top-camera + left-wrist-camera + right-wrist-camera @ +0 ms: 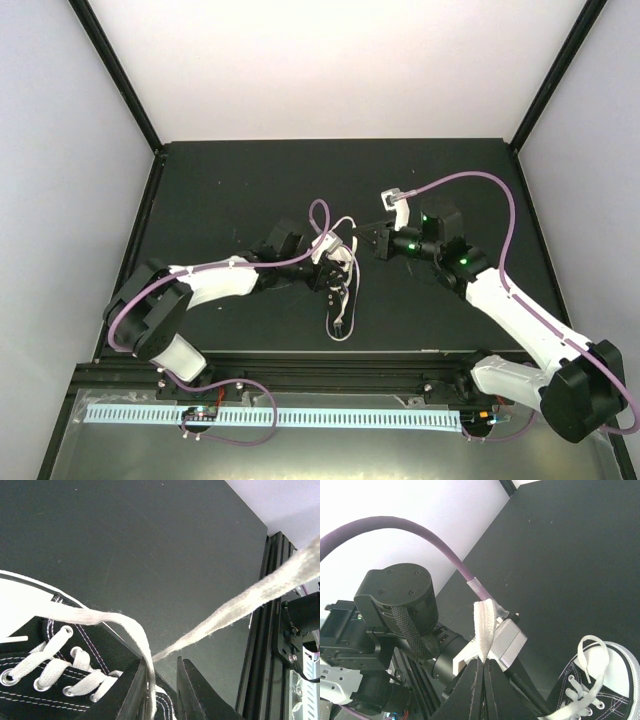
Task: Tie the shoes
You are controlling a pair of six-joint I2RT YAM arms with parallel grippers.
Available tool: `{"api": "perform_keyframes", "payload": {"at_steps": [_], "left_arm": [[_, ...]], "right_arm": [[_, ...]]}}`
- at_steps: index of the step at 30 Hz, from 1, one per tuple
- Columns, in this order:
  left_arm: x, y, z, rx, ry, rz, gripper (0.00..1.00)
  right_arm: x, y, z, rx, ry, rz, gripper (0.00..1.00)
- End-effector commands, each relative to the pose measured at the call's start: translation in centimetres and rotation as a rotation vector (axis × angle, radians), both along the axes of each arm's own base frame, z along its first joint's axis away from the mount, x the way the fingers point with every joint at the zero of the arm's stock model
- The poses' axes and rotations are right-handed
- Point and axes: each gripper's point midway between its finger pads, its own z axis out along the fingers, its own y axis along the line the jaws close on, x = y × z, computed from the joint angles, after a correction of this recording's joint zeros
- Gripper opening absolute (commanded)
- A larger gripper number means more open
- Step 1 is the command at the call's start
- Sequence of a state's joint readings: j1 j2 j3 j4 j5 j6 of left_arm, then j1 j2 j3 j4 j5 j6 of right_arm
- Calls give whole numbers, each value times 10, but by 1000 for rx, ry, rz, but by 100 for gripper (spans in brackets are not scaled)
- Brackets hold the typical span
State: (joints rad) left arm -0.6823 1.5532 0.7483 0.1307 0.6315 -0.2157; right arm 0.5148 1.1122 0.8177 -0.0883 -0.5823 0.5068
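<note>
Shoe sits mid-counter, lengthwise near-to-far. My left hand is over its far end; right hand just right of that, slightly farther back. One lace lies between my right fingers; another lace seems to pass between my left fingers.

Left arm: base at 7 o'clock in the top view, elbow folded, forearm low, reaching toward 3 o'clock. Left end effector sits mid-view, its fingers a narrow gap apart. Right arm: base at 5 o'clock, stretched toward 10 o'clock. Right end effector has its fingers pressed together, pinching a lace.
</note>
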Motion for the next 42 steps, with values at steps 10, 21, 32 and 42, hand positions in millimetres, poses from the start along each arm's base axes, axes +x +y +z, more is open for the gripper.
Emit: {"api": "perform_keyframes", "payload": {"at_steps": [10, 21, 32, 42], "left_arm": [[14, -15, 12, -45, -51, -35, 26], [24, -11, -6, 27, -74, -1, 38], [27, -18, -8, 11, -79, -15, 47], [29, -23, -13, -16, -38, -5, 35]], "right_arm": [[3, 9, 17, 32, -43, 16, 2], [3, 11, 16, 37, -38, 26, 2], [8, 11, 12, 29, -26, 4, 2], [13, 9, 8, 17, -23, -23, 2]]}}
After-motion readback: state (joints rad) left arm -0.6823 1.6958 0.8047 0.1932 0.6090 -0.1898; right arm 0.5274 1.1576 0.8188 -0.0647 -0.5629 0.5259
